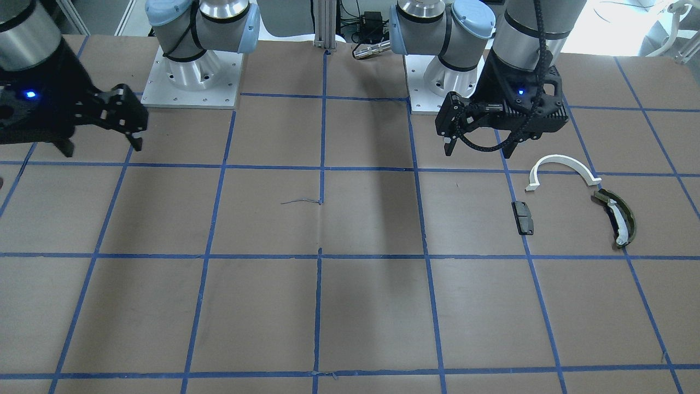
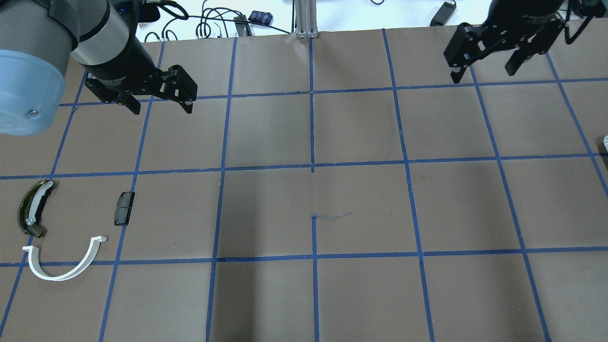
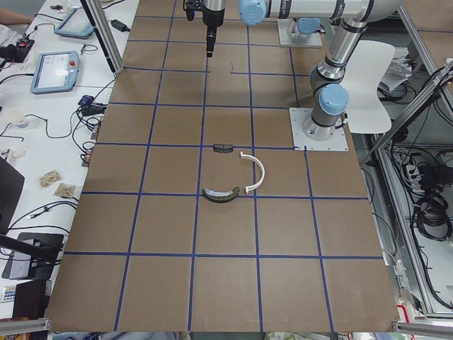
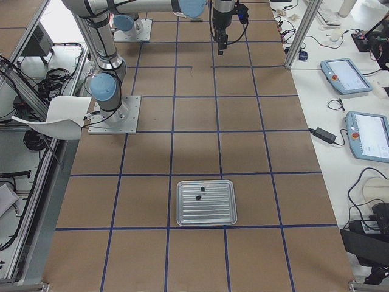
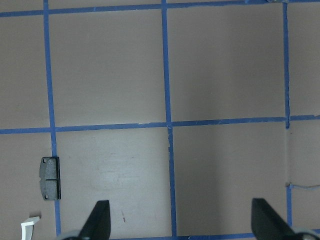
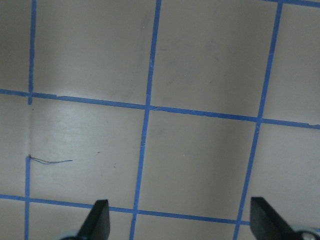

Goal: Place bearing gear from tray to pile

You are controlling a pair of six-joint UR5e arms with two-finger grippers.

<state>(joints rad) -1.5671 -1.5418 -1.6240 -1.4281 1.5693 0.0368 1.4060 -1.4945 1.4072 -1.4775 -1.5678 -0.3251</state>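
The metal tray [image 4: 205, 214] shows only in the exterior right view, on the table's near end. Two small dark parts [image 4: 200, 189] lie in it, and I cannot tell which is the bearing gear. The pile lies on the robot's left: a white half-ring arc [image 2: 71, 271], a dark grey pad [image 2: 124, 208] and an olive-and-white shoe piece [image 2: 32, 208]. My left gripper [image 2: 161, 109] hangs open and empty above the table, beyond the pad. My right gripper [image 2: 483, 75] hangs open and empty over the far right squares, away from the tray.
The table is brown paper with a blue tape grid. Both arm bases [image 1: 191, 71] stand at the robot's edge. An aluminium post [image 2: 306, 19] and cables sit at the far edge. Teach pendants [image 4: 343, 74] lie on the side bench.
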